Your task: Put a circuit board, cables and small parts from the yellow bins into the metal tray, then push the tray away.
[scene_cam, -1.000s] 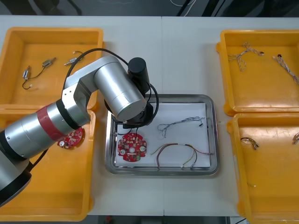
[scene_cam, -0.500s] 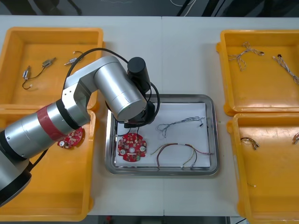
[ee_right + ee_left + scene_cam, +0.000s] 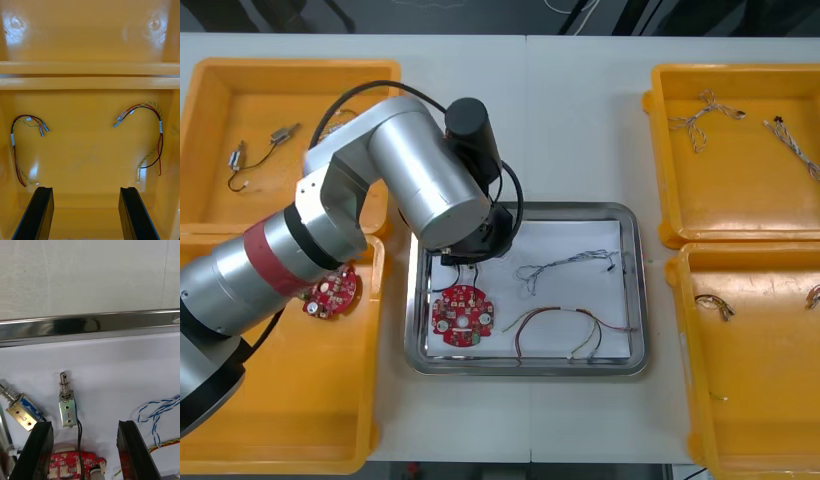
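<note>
Light table (image 3: 580,120), front view: your left arm (image 3: 420,180) covers the far left corner of the shiny, white-lined metal tray (image 3: 525,367); a round red circuit board (image 3: 459,315) lies by its left edge. Left wrist: the left gripper (image 3: 84,423) stands wide open, empty, with two small metal parts (image 3: 67,410) just beyond its fingers. Right wrist: the right gripper (image 3: 85,189) gapes empty over a yellow bin (image 3: 90,157) of red and yellow cables (image 3: 160,126).

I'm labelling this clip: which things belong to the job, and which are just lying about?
In the job: metal tray; in it circuit board, blue and white cable, red and yellow cable, small metal parts; open left gripper above them.
Lying about: spare circuit board, spare small metal parts and spare cables in the yellow bins; open right gripper hovers over one.
</note>
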{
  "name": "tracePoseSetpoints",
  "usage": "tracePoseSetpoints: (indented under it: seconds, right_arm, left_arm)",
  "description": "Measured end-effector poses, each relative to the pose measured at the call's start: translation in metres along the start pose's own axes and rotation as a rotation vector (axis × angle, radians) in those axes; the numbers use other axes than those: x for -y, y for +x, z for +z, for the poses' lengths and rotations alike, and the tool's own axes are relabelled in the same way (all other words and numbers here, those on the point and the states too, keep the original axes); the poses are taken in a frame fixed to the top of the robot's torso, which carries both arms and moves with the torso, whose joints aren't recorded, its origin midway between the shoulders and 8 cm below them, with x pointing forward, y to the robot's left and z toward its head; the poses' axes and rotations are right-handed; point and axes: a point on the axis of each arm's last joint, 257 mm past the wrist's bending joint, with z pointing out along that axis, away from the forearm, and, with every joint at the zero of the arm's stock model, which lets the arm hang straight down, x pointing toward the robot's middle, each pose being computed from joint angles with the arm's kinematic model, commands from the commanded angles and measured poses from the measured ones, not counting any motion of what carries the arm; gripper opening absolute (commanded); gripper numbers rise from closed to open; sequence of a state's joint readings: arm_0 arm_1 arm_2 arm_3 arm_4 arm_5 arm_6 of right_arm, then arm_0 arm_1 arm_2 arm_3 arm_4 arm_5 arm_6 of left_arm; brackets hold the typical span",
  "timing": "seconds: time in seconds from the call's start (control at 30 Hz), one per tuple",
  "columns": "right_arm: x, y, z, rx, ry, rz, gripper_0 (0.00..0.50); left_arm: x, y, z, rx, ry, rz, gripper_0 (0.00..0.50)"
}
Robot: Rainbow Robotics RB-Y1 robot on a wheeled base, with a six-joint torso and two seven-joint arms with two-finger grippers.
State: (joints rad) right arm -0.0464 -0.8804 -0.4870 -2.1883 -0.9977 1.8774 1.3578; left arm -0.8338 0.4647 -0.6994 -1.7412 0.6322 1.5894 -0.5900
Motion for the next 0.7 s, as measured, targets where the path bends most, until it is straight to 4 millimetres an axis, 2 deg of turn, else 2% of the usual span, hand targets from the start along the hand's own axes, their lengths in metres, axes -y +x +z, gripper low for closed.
tracePoseSetpoints:
  seconds: [0.13, 0.3, 0.57, 0.7]
  right_arm:
    - [0.0, 0.0, 0.001, 0.004, -0.003, 0.002, 0.5]
    - [-0.001, 0.001, 0.001, 0.002, -0.004, 0.009, 0.5]
    - [-0.001, 0.001, 0.001, 0.001, -0.005, 0.035, 0.5]
    - [-0.001, 0.001, 0.001, 0.0, -0.008, 0.034, 0.5]
  left_arm:
    - [-0.007, -0.012, -0.022, -0.02, 0.043, -0.061, 0.5]
    - [-0.031, -0.027, -0.049, -0.041, 0.057, -0.107, 0.5]
    - [-0.073, -0.037, -0.076, -0.07, 0.039, 0.043, 0.5]
    - [-0.095, -0.035, -0.09, -0.101, 0.007, 0.043, 0.5]
